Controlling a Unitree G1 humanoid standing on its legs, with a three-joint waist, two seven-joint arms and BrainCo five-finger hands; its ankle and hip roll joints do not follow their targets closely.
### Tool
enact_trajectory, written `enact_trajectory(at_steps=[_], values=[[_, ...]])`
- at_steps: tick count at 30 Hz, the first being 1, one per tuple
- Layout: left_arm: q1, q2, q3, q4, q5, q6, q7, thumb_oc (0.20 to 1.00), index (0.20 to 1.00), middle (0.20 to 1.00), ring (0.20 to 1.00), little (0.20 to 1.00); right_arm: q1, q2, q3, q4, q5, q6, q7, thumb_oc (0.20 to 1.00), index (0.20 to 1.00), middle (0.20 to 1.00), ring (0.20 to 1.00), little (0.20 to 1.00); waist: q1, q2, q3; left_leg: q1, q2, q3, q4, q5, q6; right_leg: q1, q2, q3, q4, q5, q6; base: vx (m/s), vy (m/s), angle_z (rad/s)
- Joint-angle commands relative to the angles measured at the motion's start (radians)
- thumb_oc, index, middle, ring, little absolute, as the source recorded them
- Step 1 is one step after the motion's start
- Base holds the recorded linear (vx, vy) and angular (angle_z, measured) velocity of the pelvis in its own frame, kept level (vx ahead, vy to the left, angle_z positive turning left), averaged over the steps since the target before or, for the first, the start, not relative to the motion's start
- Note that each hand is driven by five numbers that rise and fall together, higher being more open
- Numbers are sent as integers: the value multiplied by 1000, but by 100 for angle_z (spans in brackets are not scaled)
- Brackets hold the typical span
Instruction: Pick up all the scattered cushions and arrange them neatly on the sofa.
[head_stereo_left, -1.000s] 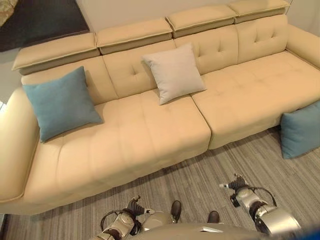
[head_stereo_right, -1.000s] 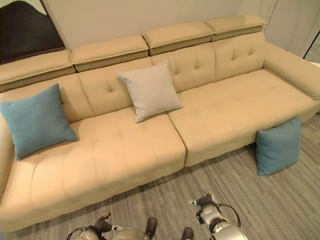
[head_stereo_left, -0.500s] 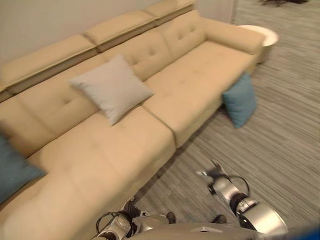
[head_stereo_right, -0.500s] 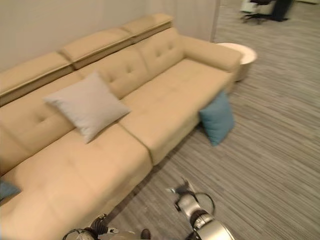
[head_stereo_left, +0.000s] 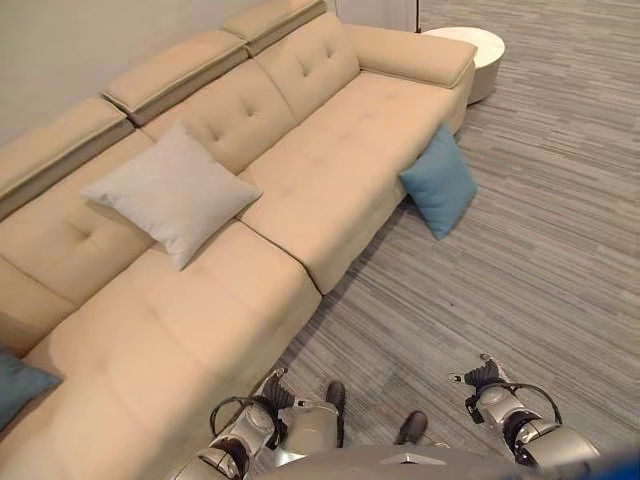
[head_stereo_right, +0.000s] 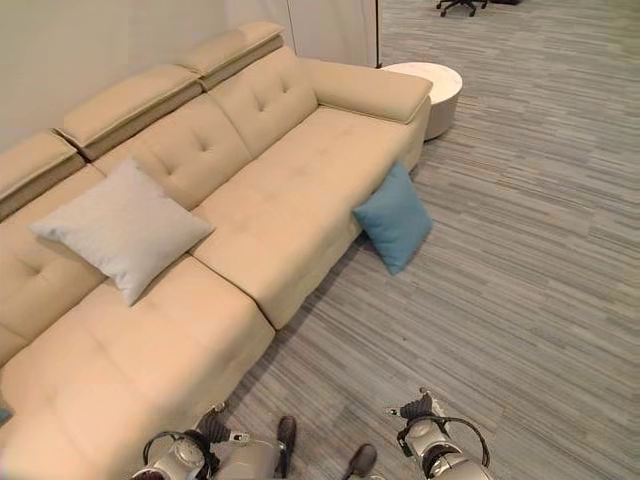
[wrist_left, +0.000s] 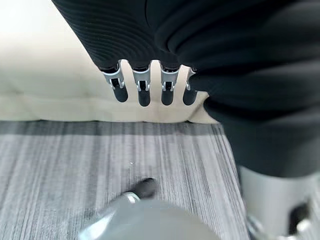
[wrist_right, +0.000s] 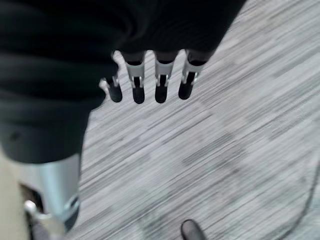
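Note:
A blue cushion (head_stereo_left: 439, 182) stands on the floor, leaning against the front of the beige sofa (head_stereo_left: 340, 150) near its right end. On the sofa seat a light grey cushion (head_stereo_left: 170, 192) leans against the backrest. The corner of another blue cushion (head_stereo_left: 14, 388) shows on the seat at the far left. My left hand (head_stereo_left: 268, 392) hangs low beside the sofa front, its fingers (wrist_left: 144, 90) straight and holding nothing. My right hand (head_stereo_left: 484, 378) hangs over the striped carpet, fingers (wrist_right: 137, 86) straight and empty, well short of the floor cushion.
A round white side table (head_stereo_left: 478, 55) stands just past the sofa's right armrest. An office chair base (head_stereo_right: 462, 5) shows at the far back. Grey striped carpet (head_stereo_left: 540, 240) stretches to the right of the sofa.
The camera has swung to the right: the sofa now runs diagonally and the floor cushion sits near the middle of the view. Both hands stay low and empty.

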Motion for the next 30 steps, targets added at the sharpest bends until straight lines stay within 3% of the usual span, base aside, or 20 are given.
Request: enact_trajectory(at_steps=[1, 4, 6, 9, 11, 14, 18, 21, 23, 24, 25, 26, 28, 30], values=[[0, -64, -30, -26, -16, -12, -7, 1000, 1000, 1000, 1000, 1000, 6, -27, -8, 13, -21, -1, -17, 1000, 1000, 1000, 1000, 1000, 31, 29, 6, -45, -27, 26, 172, -55, 88, 107, -33, 46, 39, -55, 87, 330, 122, -134], [13, -55, -7, -26, -25, -11, 0, 1000, 1000, 1000, 1000, 1000, 55, -21, -33, 24, -40, 6, -17, 1000, 1000, 1000, 1000, 1000, 23, 9, -9, 0, -23, 59, 154, -76, 119, 119, -49, 83, 98, -80, 98, 292, 133, -102], [9, -43, 4, -33, -36, -11, 3, 1000, 1000, 1000, 1000, 1000, 62, -14, -47, 30, -41, 9, -10, 1000, 1000, 1000, 1000, 1000, 23, 2, -10, 29, -18, 83, 144, -96, 143, 75, -77, 89, 224, -87, 118, 184, 127, -80], [-9, -26, 18, -58, -67, -10, 13, 1000, 1000, 1000, 1000, 1000, 47, -7, -63, 15, -21, 12, 2, 1000, 1000, 1000, 1000, 1000, -17, 19, 23, 68, -1, 108, 145, -123, 179, -78, -127, 106, 483, -32, 186, 85, 127, -77], [-13, -28, 18, -61, -80, -12, 24, 1000, 1000, 1000, 1000, 1000, 41, 8, -61, 10, -17, 11, 5, 1000, 1000, 1000, 1000, 1000, -36, 37, 38, 99, 8, 128, 131, -136, 190, -149, -174, 82, 568, 21, 203, 78, 115, -20], [-20, -28, 19, -57, -86, -8, 23, 1000, 1000, 1000, 1000, 1000, 43, 20, -57, 8, -20, 14, 17, 1000, 1000, 1000, 1000, 1000, -52, 46, 43, 153, 12, 151, 92, -157, 191, -190, -229, 7, 490, 23, 172, 191, 30, -41], [-34, -20, 25, -38, -75, -9, 13, 1000, 1000, 1000, 1000, 1000, 59, 13, -73, -3, 15, 0, 27, 1000, 1000, 1000, 1000, 1000, -84, 28, 46, 213, -1, 149, 71, -187, 175, -228, -205, 9, 290, 76, 160, 227, -76, -29], [-32, -24, 29, -26, -72, -9, 11, 1000, 1000, 1000, 1000, 1000, 75, -3, -91, -2, 39, -9, 27, 1000, 1000, 1000, 1000, 1000, -108, 27, 33, 256, 3, 131, 76, -229, 160, -215, -183, 51, 237, 94, 159, 348, -168, 25], [-25, -35, 23, -24, -74, -11, 8, 1000, 1000, 1000, 1000, 1000, 91, -9, -94, -1, 44, -14, 21, 1000, 1000, 1000, 1000, 1000, -120, 26, 12, 262, 13, 127, 98, -241, 141, -180, -171, 38, 197, 92, 145, 264, -152, 50], [-21, -39, 19, -24, -73, -10, 5, 1000, 1000, 1000, 1000, 1000, 98, -12, -92, -1, 43, -18, 19, 1000, 1000, 1000, 1000, 1000, -122, 26, 5, 257, 26, 127, 136, -250, 122, -155, -161, 27, 179, 84, 134, 259, -301, 30], [-15, -44, 11, -31, -75, -10, -6, 1000, 1000, 1000, 1000, 1000, 104, -19, -85, -1, 40, -25, 17, 1000, 1000, 1000, 1000, 1000, -117, 16, 6, 194, 58, 131, 309, -249, 95, -101, -147, 10, 152, 65, 112, 221, -420, 30], [-17, -48, 4, -39, -84, -12, -18, 1000, 1000, 1000, 1000, 1000, 101, -34, -87, -6, 38, -28, 18, 1000, 1000, 1000, 1000, 1000, -104, 8, 22, 101, 92, 129, 494, -194, 80, -52, -130, -3, 127, 48, 82, 182, -399, 29], [-10, -48, 3, -40, -87, -10, -22, 1000, 1000, 1000, 1000, 1000, 98, -43, -82, -11, 36, -29, 22, 1000, 1000, 1000, 1000, 1000, -82, 8, 33, 57, 108, 116, 586, -161, 80, -14, -104, 1, 115, 19, 50, 134, -215, 14], [-12, -50, -3, -34, -84, -8, -23, 1000, 1000, 1000, 1000, 1000, 99, -47, -81, -17, 42, -33, 19, 1000, 1000, 1000, 1000, 1000, -71, 2, 40, 20, 108, 111, 578, -164, 88, 12, -91, 5, 105, 0, 43, 167, -119, -15]])
